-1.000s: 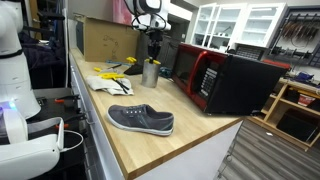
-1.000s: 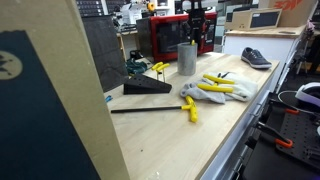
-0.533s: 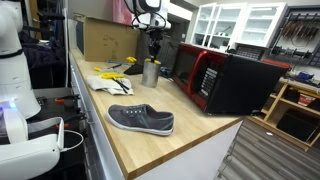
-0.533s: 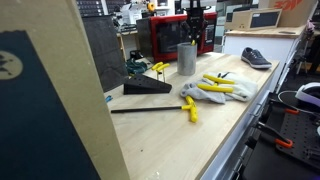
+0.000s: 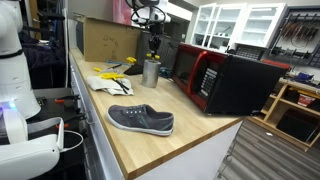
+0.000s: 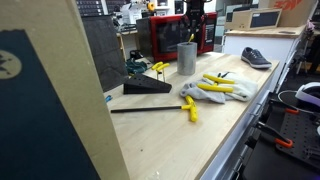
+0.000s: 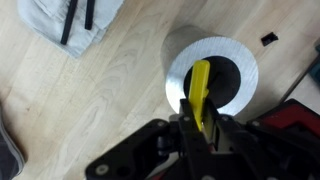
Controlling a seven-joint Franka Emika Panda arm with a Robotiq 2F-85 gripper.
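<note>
So the jaws are clenched on the yellow handle of a T-handled hex key, pinched from both sides and pointing straight down from the white robot arm [image 5: 152, 30]. It hangs right over the open mouth of a round silver metal cup [image 7: 180, 72]. In the wrist view the key's far end lines up with the dark inside of the cup, but I can't tell whether the tip is actually past the rim. The cup [image 5: 151, 72] stands upright on the pale wooden worktop [image 5: 140, 150], and you can see it in both exterior views [image 6: 187, 58]. Just beside the cup there's a grey-white cloth with yellow T-handled hex keys on it, which also pokes into the corner of the wrist view as grey fabric with black shafts [image 7: 75, 20]. On the cup's other side, close by, sits a big red-and-black microwave [image 5: 215, 78]. A brown cardboard box [image 5: 105, 38] stands behind the cup. A grey canvas sneaker with a white sole [image 5: 141, 120] lies well apart from the cup, out along the worktop edge. A black wedge-shaped block [image 6: 145, 87] is near the cup too, and a yellow-handled hand tool [image 6: 190, 108] lies beyond the cloth.
</note>
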